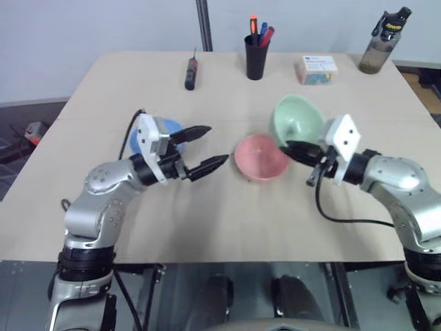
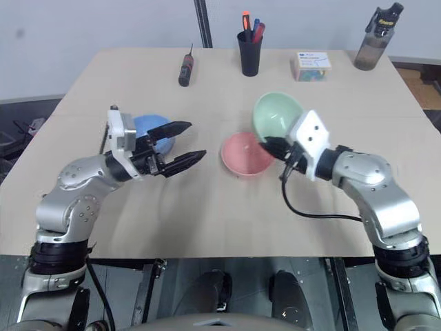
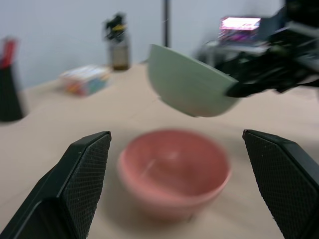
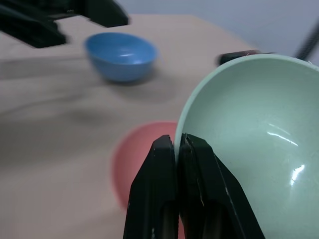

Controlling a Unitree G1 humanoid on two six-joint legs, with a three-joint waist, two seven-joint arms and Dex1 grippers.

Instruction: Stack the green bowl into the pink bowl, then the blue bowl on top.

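The right claw (image 4: 175, 149) pinches the rim of the green bowl (image 1: 298, 118), carried tilted in the air just above and beyond the pink bowl (image 1: 260, 157), which sits mid-worktop (image 1: 227, 214). To seat it well, level the bowl, centre it over the pink one, lower, then let go. The left claw (image 1: 207, 149) hangs wide, empty, before the blue bowl (image 2: 153, 129) toward the left edge. All three are smooth, plain, rounded plastic and should nest easily.

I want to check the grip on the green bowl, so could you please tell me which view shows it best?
The right wrist view: the right gripper has its fingers pinched on the green bowl at its rim, up close. The eye views show the bowl tilted above the pink bowl. The left wrist view shows its outside.
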